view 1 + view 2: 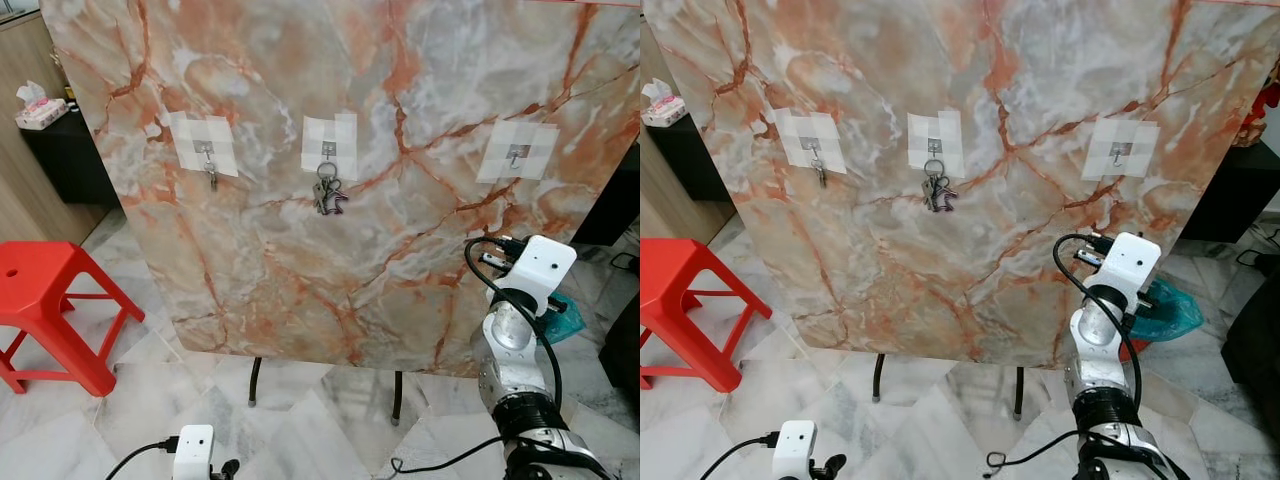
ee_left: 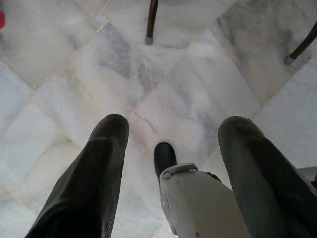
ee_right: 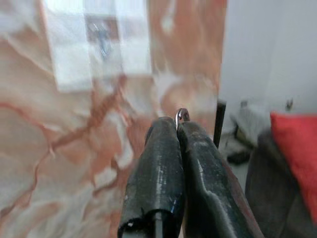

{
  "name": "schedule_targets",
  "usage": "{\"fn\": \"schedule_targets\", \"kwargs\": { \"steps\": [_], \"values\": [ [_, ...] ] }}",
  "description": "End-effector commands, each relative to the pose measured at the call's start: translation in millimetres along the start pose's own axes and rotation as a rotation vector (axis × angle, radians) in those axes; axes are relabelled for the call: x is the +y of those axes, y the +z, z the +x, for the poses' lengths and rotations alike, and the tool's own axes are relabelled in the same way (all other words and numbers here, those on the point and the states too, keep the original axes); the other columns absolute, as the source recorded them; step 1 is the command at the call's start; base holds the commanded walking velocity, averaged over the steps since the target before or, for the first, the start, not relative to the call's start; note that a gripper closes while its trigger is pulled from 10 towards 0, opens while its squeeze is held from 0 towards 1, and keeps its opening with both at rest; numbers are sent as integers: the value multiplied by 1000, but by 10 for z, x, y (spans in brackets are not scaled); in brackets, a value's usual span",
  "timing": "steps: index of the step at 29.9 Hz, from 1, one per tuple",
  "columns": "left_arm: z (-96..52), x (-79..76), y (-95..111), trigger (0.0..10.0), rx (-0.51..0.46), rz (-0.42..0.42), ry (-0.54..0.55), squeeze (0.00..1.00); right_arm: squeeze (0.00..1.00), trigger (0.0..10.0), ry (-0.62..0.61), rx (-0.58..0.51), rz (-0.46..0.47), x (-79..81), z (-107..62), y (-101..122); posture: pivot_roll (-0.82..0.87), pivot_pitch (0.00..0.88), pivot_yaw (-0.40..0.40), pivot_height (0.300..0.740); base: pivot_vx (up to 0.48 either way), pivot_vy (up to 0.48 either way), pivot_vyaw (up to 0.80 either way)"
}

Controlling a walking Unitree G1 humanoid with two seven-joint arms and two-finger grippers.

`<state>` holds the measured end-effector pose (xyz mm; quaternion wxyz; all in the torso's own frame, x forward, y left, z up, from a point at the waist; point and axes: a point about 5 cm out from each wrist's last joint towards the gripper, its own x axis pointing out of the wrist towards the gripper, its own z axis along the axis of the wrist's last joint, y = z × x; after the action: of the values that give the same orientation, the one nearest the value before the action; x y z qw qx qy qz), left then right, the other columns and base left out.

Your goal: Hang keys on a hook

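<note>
1. Keys are what the right gripper (image 3: 179, 130) carries: its two black fingers are pressed tight together, and a small loop of metal key ring (image 3: 182, 115) peeps out just past their tips. The rest of the keys is hidden, so I cannot tell how many hang there.
2. That pinch at the very tips leaves the ring free to slip over a hook, which I judge is why it is held so.
3. Ahead of and above the closed fingers, well apart, is the empty hook (image 1: 517, 154) on its taped white patch on the marble board (image 1: 420, 230). It is the likely target, being the nearest one to this arm.
4. Further off to the gripper's left, the middle hook (image 1: 328, 150) already bears a bunch of keys (image 1: 327, 194), and the far hook (image 1: 205, 149) holds a single key (image 1: 211, 178).
5. The left gripper (image 2: 171, 134) hangs idle, pointing at the tiled floor (image 2: 163, 84), fingers spread wide and holding nothing.
6. Next comes a raise and a reach forward; the blurred wrist view suggests aiming will need care.
</note>
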<state>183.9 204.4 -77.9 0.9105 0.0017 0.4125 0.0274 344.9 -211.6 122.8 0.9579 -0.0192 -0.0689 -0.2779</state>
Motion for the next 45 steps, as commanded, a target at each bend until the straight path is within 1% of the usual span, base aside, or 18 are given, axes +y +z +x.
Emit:
{"fn": "schedule_targets", "kwargs": {
  "steps": [1, 2, 3, 5, 8, 12, 13, 18, 20, 22, 24, 26, 32, 37, 38, 39, 43, 45],
  "values": [
    [-3, 26, 2, 10000, -4, 6, 7, 0, 0, 10000, 58, -58, -53, 103, 22, 99, 33, 0, -44, 740, 0, 0, 0],
    [-3, 26, 3, 10000, -4, 6, 8, 0, 0, 10000, 71, -70, -60, 121, 19, 114, 33, 0, -44, 740, 0, 0, 0],
    [-3, 27, 4, 10000, -5, 6, 8, 0, 0, 10000, 81, -109, -104, 142, 14, 149, 35, 0, -44, 740, 0, 0, 0],
    [-4, 27, 1, 10000, -5, 6, 9, 0, 0, 10000, 68, -146, -136, 144, 4, 180, 34, 0, -44, 740, 0, 0, 0],
    [-4, 25, -1, 10000, -4, 6, 10, 0, 0, 10000, 49, -168, -175, 138, 0, 192, 34, 0, -45, 740, 0, 0, 0],
    [-4, 25, 1, 10000, -5, 4, 12, 0, 0, 10000, 6, -214, -228, 98, 5, 223, 35, 0, -45, 740, 0, 0, 0],
    [-3, 25, 4, 10000, -6, 4, 12, 0, 0, 10000, -26, -232, -252, 60, 15, 238, 36, 0, -48, 740, 0, 0, 0],
    [-2, 23, 6, 10000, -6, 3, 12, 0, 0, 10000, -63, -221, -256, -4, 32, 220, 34, 0, -48, 740, 0, 0, 0],
    [-2, 23, 7, 10000, -6, 2, 12, 0, 0, 10000, -88, -201, -286, -45, 39, 179, 34, 0, -48, 740, 0, 0, 0],
    [-1, 22, 8, 10000, -7, 1, 12, 0, 0, 10000, -95, -206, -332, -78, 37, 149, 34, 0, -48, 740, 0, 0, 0],
    [-1, 21, 8, 10000, -7, 1, 12, 0, 0, 10000, -88, -240, -398, -96, 24, 136, 34, 0, -48, 740, 0, 0, 0],
    [-1, 23, 10, 10000, -7, 3, 11, 0, 0, 10000, -59, -282, -436, -85, -2, 133, 33, 0, -50, 740, 0, 0, 0],
    [-2, 22, 6, 10000, -6, 3, 9, 0, 0, 10000, -64, -259, -443, -125, -34, 74, 32, 0, -51, 740, 0, 0, 0],
    [-2, 14, 0, 10000, -4, 0, 6, 0, 0, 10000, -65, -250, -429, -134, -36, 64, 31, 0, -50, 740, 0, 0, 0],
    [-2, 15, 0, 10000, -5, -2, 6, 0, 0, 10000, -82, -197, -364, -152, -44, 26, 33, 0, -51, 740, 0, 0, 0],
    [-2, 15, 1, 10000, -5, -2, 6, 0, 0, 10000, -88, -178, -341, -157, -47, 13, 33, 0, -51, 740, 0, 0, 0],
    [-3, 16, 1, 10000, -5, -6, 7, 0, 0, 10000, -78, -79, -193, -154, -73, -70, 34, 0, -53, 740, 0, 0, 0],
    [-3, 16, 0, 10000, -5, -8, 6, 0, 0, 10000, -123, 24, -71, -195, -90, -160, 35, 0, -53, 740, 0, 0, 0]
  ]
}}
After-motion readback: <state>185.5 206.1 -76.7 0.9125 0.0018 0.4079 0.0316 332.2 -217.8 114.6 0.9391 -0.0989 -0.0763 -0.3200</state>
